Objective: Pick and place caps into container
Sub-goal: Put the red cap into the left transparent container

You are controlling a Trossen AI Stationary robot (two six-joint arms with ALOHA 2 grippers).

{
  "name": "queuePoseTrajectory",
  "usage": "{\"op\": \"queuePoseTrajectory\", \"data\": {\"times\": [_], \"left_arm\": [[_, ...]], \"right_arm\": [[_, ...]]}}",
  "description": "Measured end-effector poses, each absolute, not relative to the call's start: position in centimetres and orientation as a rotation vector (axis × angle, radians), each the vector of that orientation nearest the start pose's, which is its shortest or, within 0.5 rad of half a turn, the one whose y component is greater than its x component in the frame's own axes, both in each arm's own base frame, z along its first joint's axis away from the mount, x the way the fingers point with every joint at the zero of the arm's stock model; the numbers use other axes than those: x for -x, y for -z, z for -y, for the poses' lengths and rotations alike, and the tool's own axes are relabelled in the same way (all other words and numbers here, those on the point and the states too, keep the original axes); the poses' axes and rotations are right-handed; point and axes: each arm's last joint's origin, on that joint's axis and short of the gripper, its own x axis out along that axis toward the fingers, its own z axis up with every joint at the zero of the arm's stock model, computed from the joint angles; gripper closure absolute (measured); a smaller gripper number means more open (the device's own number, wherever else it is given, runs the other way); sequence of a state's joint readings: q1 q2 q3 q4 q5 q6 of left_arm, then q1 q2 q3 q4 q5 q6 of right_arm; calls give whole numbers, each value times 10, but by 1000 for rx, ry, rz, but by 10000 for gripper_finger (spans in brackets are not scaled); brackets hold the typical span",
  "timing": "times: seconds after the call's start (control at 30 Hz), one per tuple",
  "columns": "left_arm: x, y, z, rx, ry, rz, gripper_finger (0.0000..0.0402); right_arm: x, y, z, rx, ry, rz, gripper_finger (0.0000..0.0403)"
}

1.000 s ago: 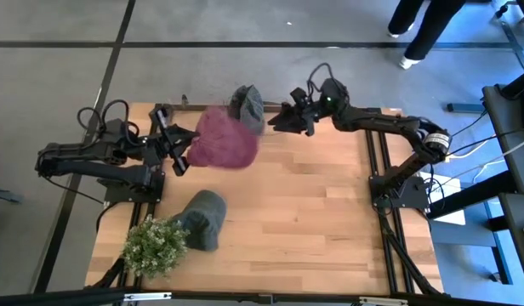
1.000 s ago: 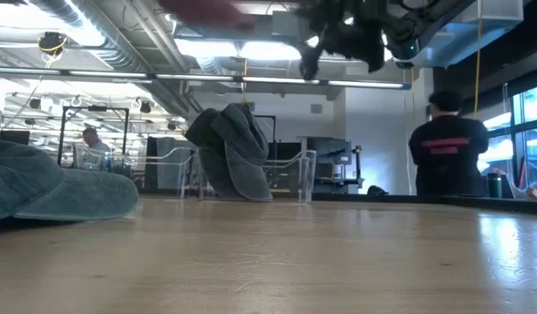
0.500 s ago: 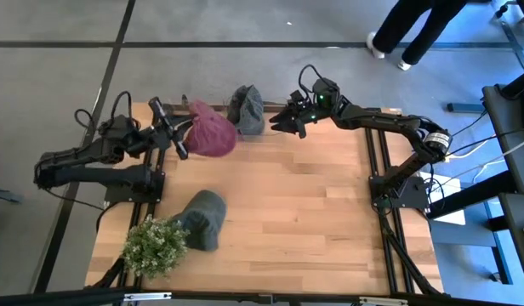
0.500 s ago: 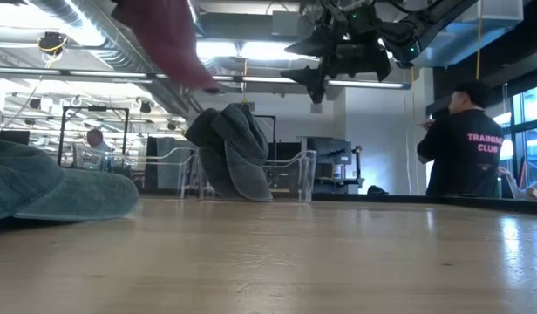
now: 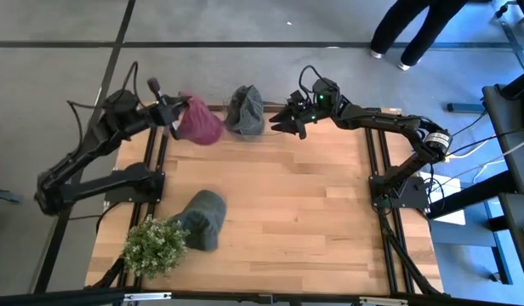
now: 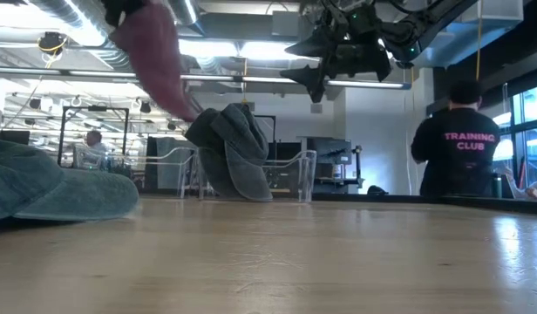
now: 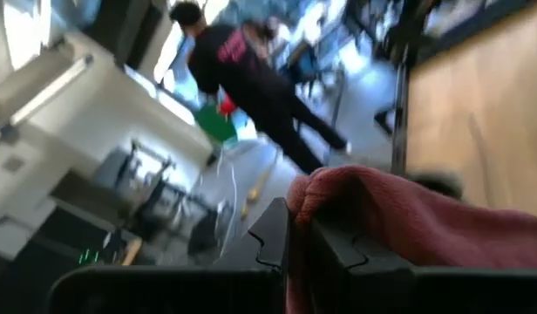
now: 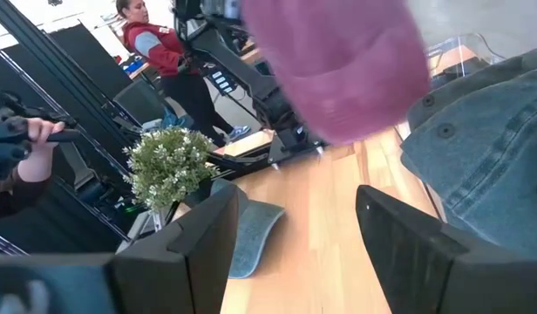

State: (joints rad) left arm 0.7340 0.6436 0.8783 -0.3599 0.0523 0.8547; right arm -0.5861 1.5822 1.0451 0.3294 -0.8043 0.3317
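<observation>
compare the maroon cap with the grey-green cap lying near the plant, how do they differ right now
Colour: the maroon cap is red-purple, the grey-green cap by the plant is dull green-grey.
Support: the maroon cap hangs in the air from the left gripper, shut on it; the grey-green cap lies on the table, untouched.
Place: the maroon cap is at the far left corner beside the container; the grey-green cap sits at the near left.
Both are soft fabric caps.

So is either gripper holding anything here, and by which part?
The left gripper pinches the maroon fabric cap by a fold at its edge; the right gripper is open, holding nothing.
</observation>
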Motion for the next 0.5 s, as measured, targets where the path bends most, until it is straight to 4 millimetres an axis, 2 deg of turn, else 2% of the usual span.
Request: {"op": "queuePoseTrajectory", "data": {"times": [0.13, 0.33, 0.5], "left_arm": [[-100, -357, -103, -785, -615, -518, 387], [-109, -344, -128, -905, -612, -717, 387], [-116, -334, -141, -924, -623, -841, 387]], "right_arm": [[-303, -275, 176, -463, -190, -196, 170], [-303, -275, 176, -465, -189, -198, 170], [-303, -274, 176, -470, -188, -205, 170]]}}
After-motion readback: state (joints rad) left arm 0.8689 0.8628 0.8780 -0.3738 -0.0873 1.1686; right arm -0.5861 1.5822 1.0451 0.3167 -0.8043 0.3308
